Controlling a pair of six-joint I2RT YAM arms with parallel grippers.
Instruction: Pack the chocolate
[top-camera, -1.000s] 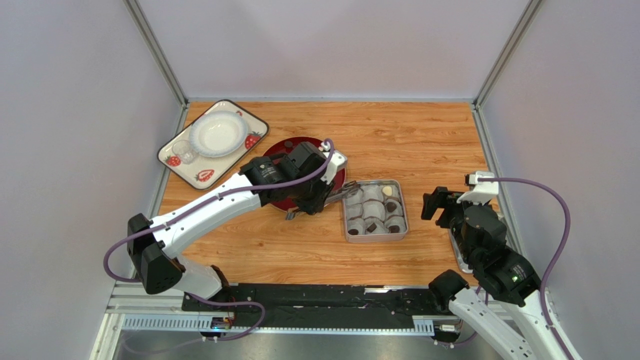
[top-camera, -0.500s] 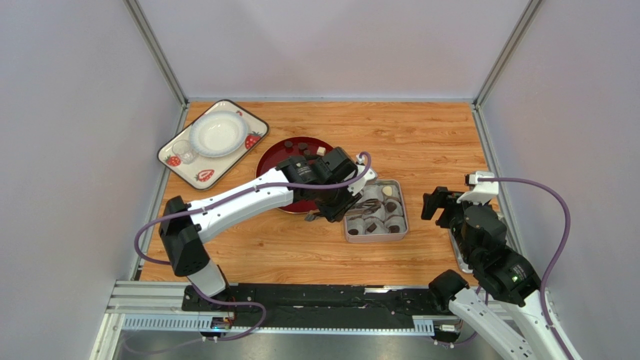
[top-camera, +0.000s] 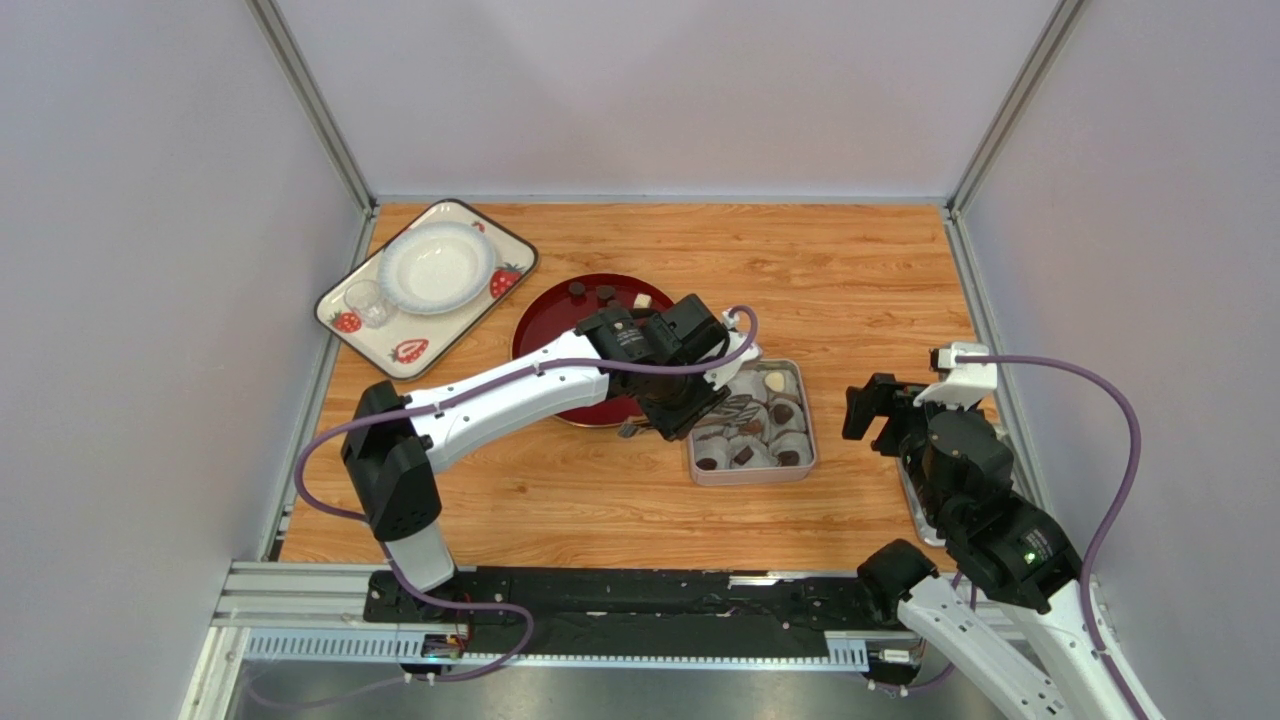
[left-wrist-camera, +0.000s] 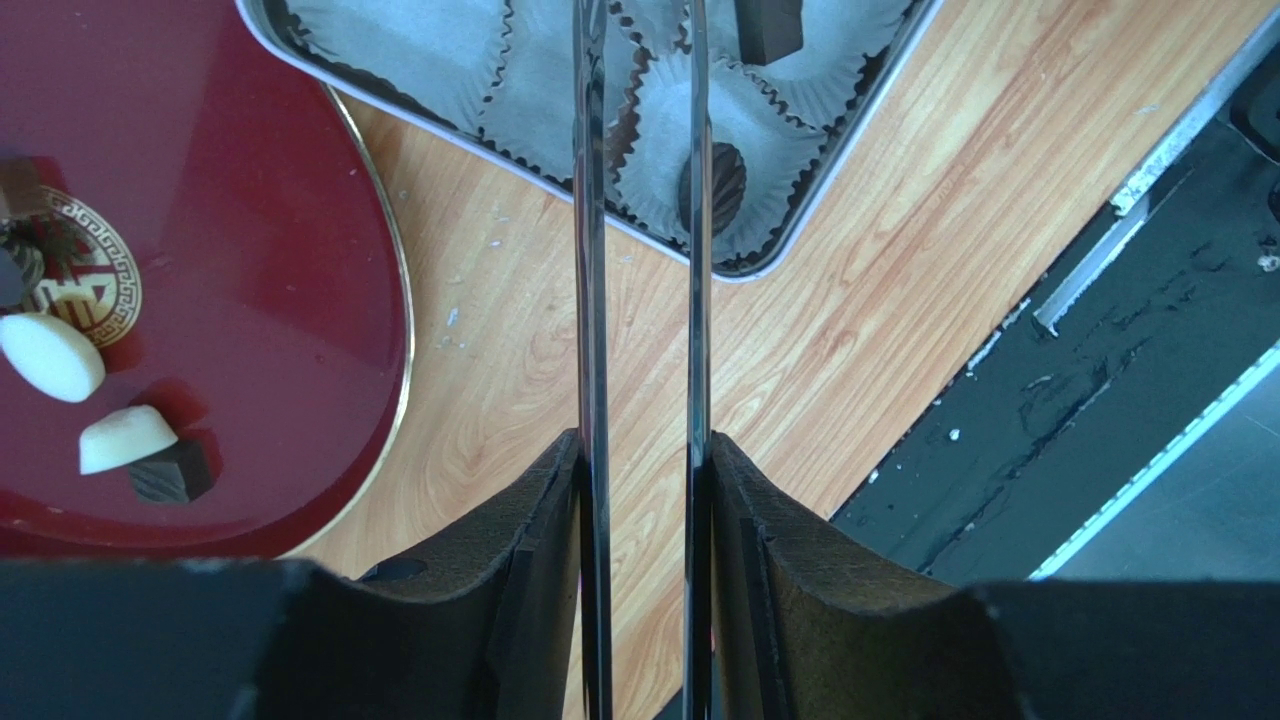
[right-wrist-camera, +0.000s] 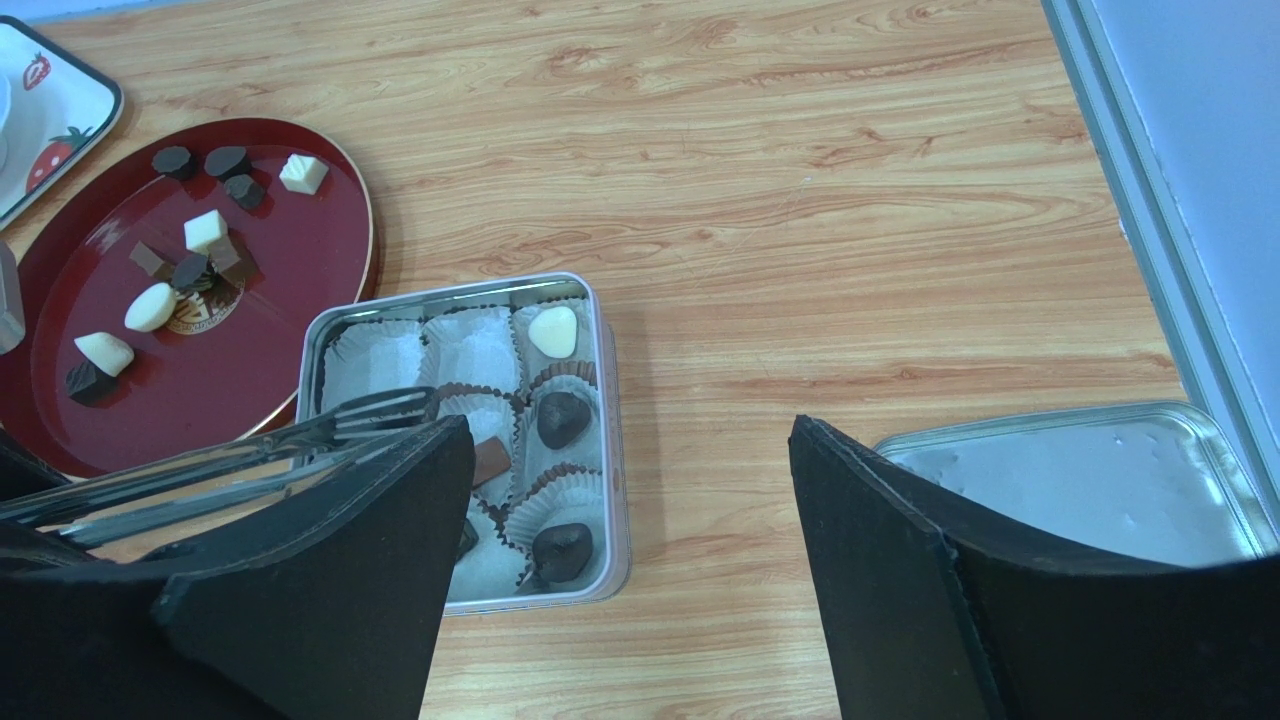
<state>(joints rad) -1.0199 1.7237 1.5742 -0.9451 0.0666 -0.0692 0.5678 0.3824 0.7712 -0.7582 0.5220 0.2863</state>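
Observation:
Several chocolate pieces, dark (right-wrist-camera: 191, 272) and white (right-wrist-camera: 149, 306), lie on the red plate (top-camera: 549, 315). The square grey tin (top-camera: 751, 468) holds white paper cups. Some cups hold chocolate: a white heart (right-wrist-camera: 555, 332), a brown cube (right-wrist-camera: 489, 458) and dark pieces (right-wrist-camera: 564, 419). My left gripper (top-camera: 694, 408) is shut on metal tongs (left-wrist-camera: 589, 225). The tongs reach over the tin's left side (right-wrist-camera: 368, 408); their tips are cut off in the left wrist view, and I cannot tell if they hold a piece. My right gripper (top-camera: 890, 405) is open and empty, right of the tin.
The tin's lid (right-wrist-camera: 1082, 480) lies at the right table edge under my right arm. A strawberry-patterned tray (top-camera: 394, 348) with a white bowl (top-camera: 436, 267) sits at the back left. The red plate touches the tin's left side in the left wrist view (left-wrist-camera: 226, 300).
My left arm has swung right, carrying the tongs from above the red plate to over the tin. The right arm has not moved.

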